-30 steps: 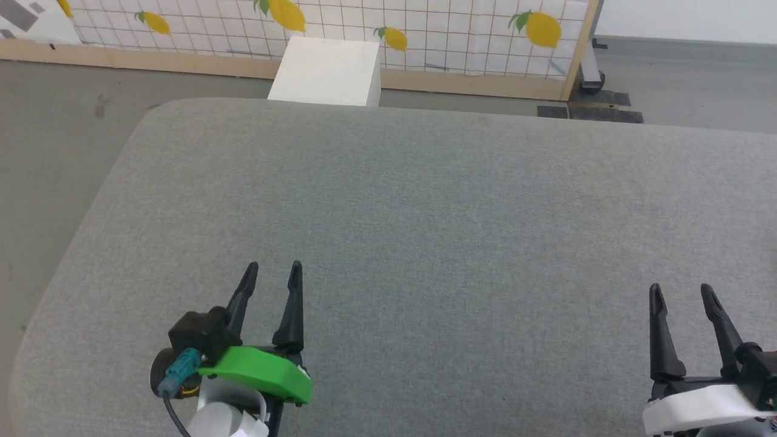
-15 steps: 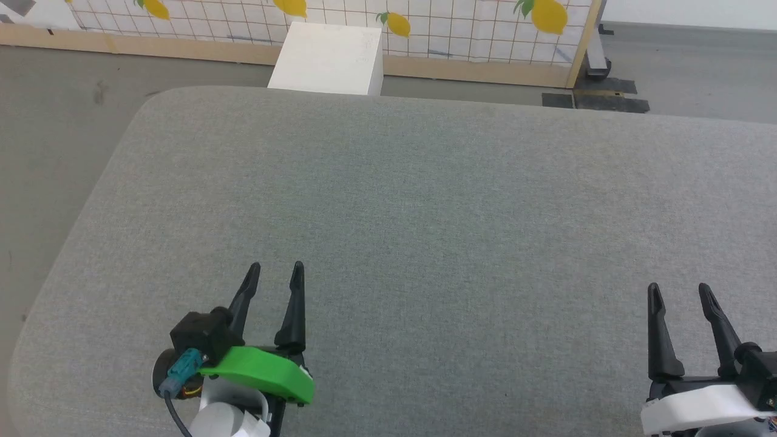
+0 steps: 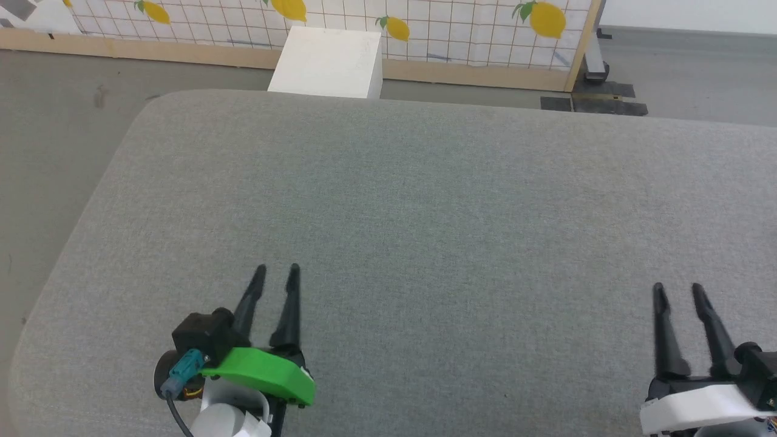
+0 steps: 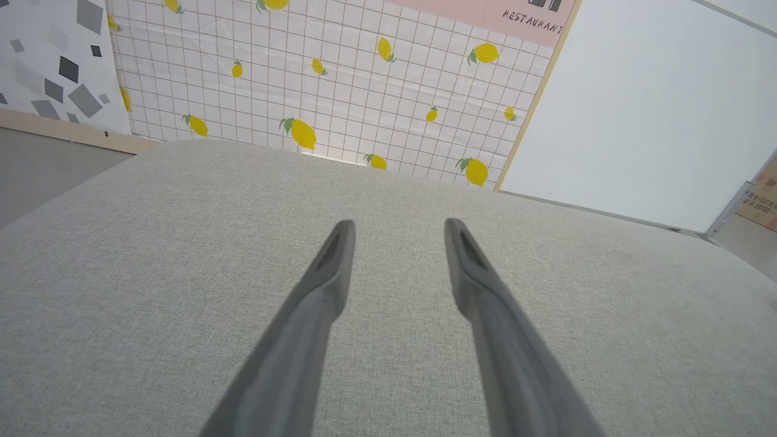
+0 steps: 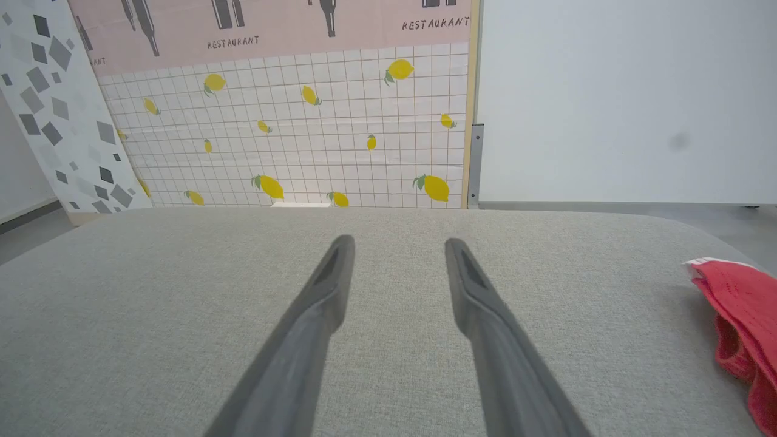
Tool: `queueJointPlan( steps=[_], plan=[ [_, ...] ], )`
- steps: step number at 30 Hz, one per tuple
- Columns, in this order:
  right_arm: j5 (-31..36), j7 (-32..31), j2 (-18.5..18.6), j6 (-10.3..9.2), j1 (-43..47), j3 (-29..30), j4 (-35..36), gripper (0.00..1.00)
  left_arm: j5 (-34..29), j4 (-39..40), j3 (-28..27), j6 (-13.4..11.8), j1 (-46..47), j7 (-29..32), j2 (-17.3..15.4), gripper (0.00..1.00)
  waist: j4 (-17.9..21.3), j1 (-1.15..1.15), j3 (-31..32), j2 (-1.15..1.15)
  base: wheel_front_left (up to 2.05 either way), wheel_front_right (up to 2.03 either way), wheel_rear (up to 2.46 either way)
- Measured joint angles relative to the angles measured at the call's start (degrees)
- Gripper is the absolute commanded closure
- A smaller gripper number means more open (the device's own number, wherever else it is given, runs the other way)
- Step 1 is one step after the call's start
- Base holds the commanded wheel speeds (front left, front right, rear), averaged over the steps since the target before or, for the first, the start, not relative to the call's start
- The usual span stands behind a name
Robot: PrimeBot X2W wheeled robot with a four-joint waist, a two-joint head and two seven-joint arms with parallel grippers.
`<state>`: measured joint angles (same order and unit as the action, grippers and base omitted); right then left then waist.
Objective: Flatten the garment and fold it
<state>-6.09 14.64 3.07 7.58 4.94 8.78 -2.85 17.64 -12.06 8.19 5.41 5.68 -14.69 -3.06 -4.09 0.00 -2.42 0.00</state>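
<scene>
The red garment lies bunched at the right edge of the right wrist view, with a white trim at its top, well to the right of my right gripper. That gripper hovers open and empty over the grey cushioned surface at the lower right of the head view. My left gripper stands open and empty at the lower left, also over bare grey fabric, its fingers apart in the left wrist view.
A white box stands on the floor behind the surface's far edge. A lemon-patterned panel with a wooden base runs along the back. Grey floor lies left of the surface's rounded corner.
Both grippers' fingers have drawn a little closer together. The head camera tilted slightly, shifting the far edge and white box in the picture.
</scene>
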Motion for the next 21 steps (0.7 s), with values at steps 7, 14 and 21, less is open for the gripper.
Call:
queueJointPlan(
  steps=[7,14,21],
  plan=[
    [0.00,-0.01,0.00,0.00,0.00,0.01,-0.04,1.00,0.00,-0.01,0.00,0.00,0.00,0.00,0.00,1.00,0.03,0.00,0.02,0.00,0.00,0.00,0.00],
    [0.00,-0.10,0.00,0.00,0.00,-0.01,-0.04,1.00,-0.04,0.02,-0.07,0.00,0.00,0.08,-0.01,1.00,0.12,0.00,0.08,0.00,0.00,0.00,0.00],
    [0.07,-1.02,0.01,0.00,-0.02,-0.46,-0.01,1.00,-0.92,0.57,-0.35,-0.12,-0.01,1.01,-0.01,1.00,0.34,0.00,0.21,0.00,0.00,0.00,0.00]
  ],
)
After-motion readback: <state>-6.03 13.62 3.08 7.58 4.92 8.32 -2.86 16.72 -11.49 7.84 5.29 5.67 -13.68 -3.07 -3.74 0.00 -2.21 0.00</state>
